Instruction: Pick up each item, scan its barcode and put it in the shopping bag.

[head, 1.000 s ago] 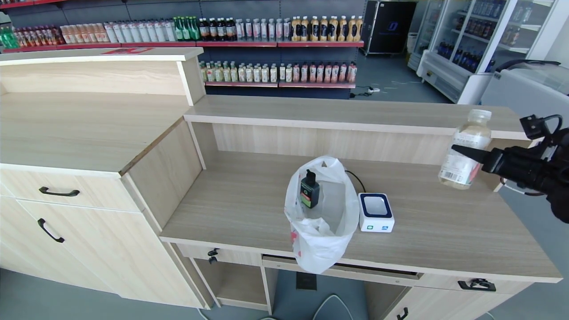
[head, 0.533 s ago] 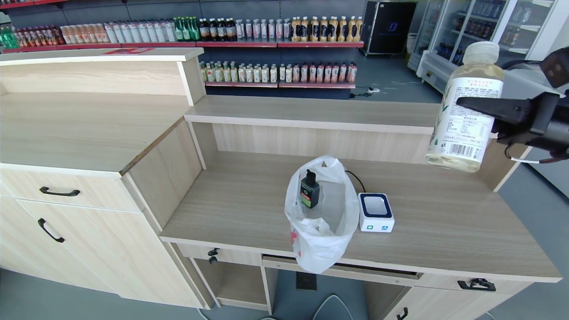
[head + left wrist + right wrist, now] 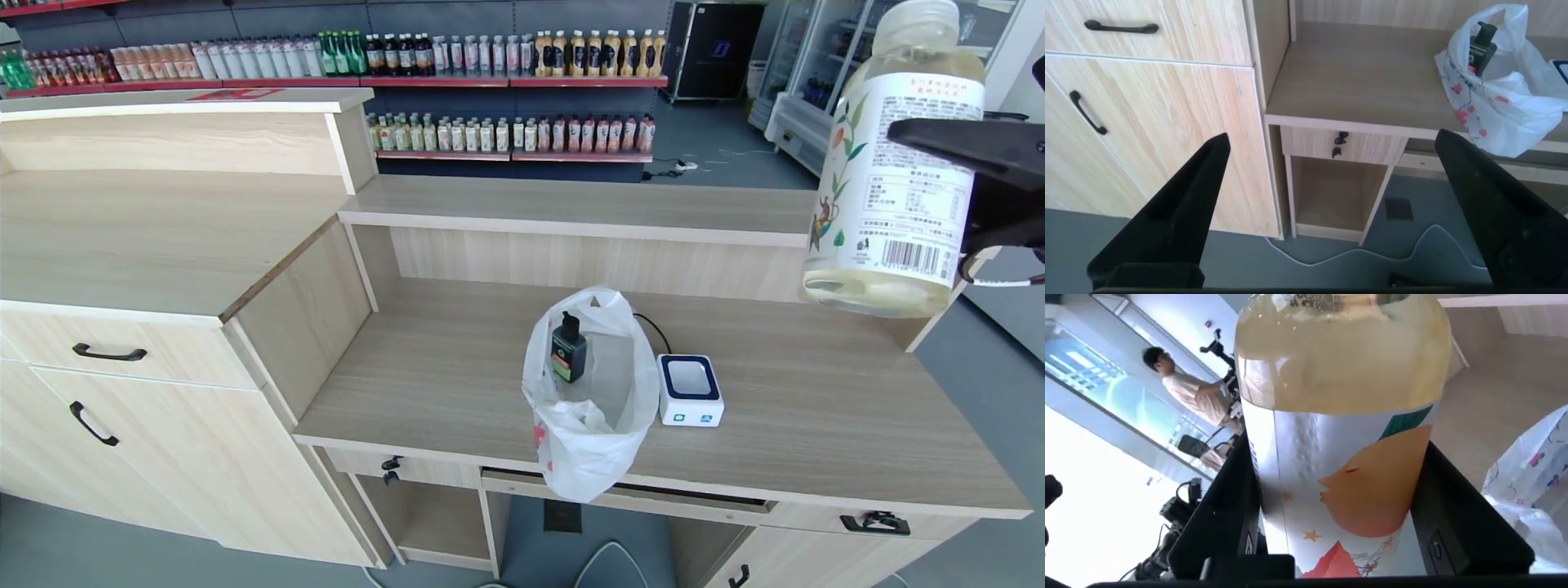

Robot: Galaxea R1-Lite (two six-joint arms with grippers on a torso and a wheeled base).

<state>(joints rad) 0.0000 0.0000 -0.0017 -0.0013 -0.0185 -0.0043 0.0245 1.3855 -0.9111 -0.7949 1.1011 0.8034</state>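
At the upper right of the head view, the right gripper (image 3: 939, 155) is clamping the pale bottle (image 3: 894, 163) in the air. Mid-frame, the shopping bag (image 3: 592, 425) is sitting open on the counter (image 3: 816, 408), with the scanner (image 3: 691, 390) just beside it. In the left wrist view, the left gripper (image 3: 1331, 136) is gaping wide. In the right wrist view, black fingers (image 3: 1225, 514) are flanking the bottle.

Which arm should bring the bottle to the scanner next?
Right. The right gripper is shut on the bottle, raised at the right, barcode showing. The scanner sits beside the shopping bag. The left gripper hangs open and empty, down by the cabinet.
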